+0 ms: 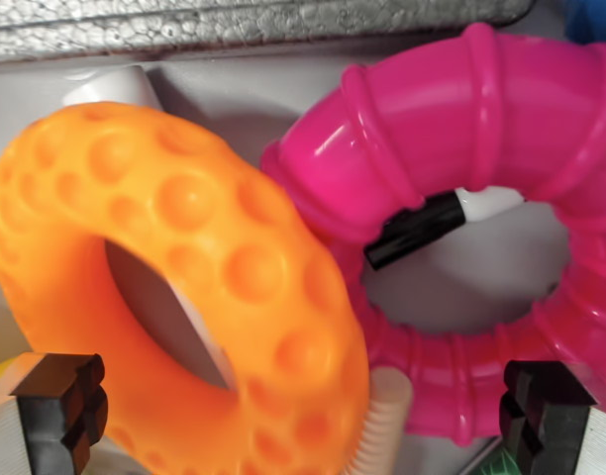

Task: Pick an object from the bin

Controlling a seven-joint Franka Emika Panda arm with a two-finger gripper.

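Note:
An orange dimpled ring fills the wrist view's left and centre, tilted up on its side. A ribbed pink ring lies to the right of it, touching it. A black-and-white marker pokes through the pink ring's hole. My gripper is open; its black left pad and right pad show at the bottom corners. The lower part of the orange ring sits between the pads, and neither pad touches it.
The grey bin wall with a foam strip runs along the top. A white object peeks from behind the orange ring. A ribbed beige piece lies under the rings. A blue thing shows at top right.

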